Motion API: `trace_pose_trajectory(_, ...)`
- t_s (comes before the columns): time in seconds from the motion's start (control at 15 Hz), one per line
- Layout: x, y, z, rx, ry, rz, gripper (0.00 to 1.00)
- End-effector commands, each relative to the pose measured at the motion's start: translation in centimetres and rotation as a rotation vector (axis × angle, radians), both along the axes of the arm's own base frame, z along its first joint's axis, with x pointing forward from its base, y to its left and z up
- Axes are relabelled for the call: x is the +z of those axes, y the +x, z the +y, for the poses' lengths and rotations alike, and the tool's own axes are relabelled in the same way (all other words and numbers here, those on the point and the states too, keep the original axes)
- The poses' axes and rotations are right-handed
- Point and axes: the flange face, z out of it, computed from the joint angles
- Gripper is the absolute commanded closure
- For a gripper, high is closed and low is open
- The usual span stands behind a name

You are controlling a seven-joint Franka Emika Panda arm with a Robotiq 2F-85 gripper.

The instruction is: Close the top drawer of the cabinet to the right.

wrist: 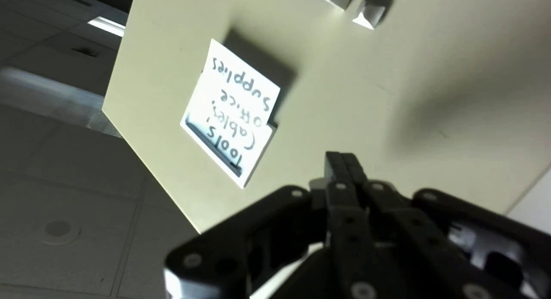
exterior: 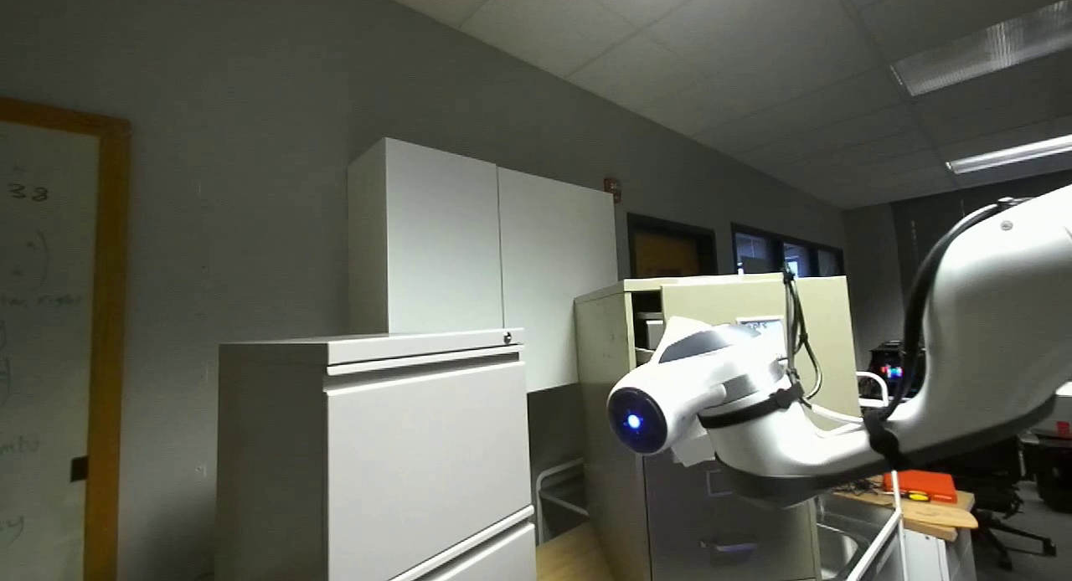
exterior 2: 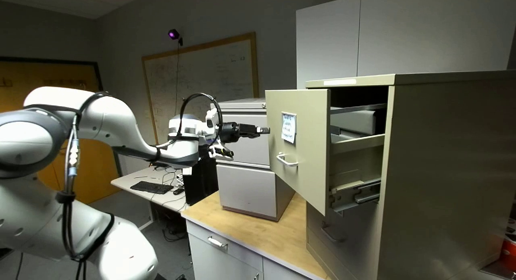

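The beige cabinet shows in both exterior views (exterior: pixel 607 355) (exterior 2: pixel 443 159). Its top drawer (exterior 2: pixel 310 122) is pulled well out, with pale boxes or dividers visible inside. The drawer front has a white handwritten label and a metal handle below it; it also shows in an exterior view (exterior: pixel 825 330), partly behind the arm. My gripper (exterior 2: pixel 264 130) is shut and empty, by the edge of the drawer front away from the cabinet's near side. In the wrist view my shut fingertips (wrist: pixel 344 159) point at the drawer front (wrist: pixel 335 105), beside the label. I cannot tell whether they touch it.
A pale-grey cabinet (exterior 2: pixel 246 187) stands beside the beige cabinet on a wooden countertop (exterior 2: pixel 246 227); it also shows in an exterior view (exterior: pixel 427 455). White cupboards (exterior: pixel 444 238) hang on the wall behind. A desk (exterior 2: pixel 145 179) with a keyboard stands behind the arm.
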Motion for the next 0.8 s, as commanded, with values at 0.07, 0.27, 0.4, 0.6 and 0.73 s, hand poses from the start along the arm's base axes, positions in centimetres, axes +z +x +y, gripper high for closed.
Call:
trace_pose_trajectory(0.07, 0.8, 4.7, -2.9, -0.086, -0.012, 0.035, 1.0)
trace_pose_trajectory(0.27, 0.8, 5.7, -3.3, -0.121, -0.012, 0.041, 1.0)
trace_pose_trajectory(0.4, 0.7, 6.2, -3.4, -0.133, -0.005, 0.044, 1.0)
trace_pose_trajectory(0.6, 0.4, 7.3, -4.1, -0.153, -0.003, 0.052, 1.0)
trace_pose_trajectory(0.73, 0.1, 8.2, -4.5, -0.154, 0.011, 0.063, 1.0)
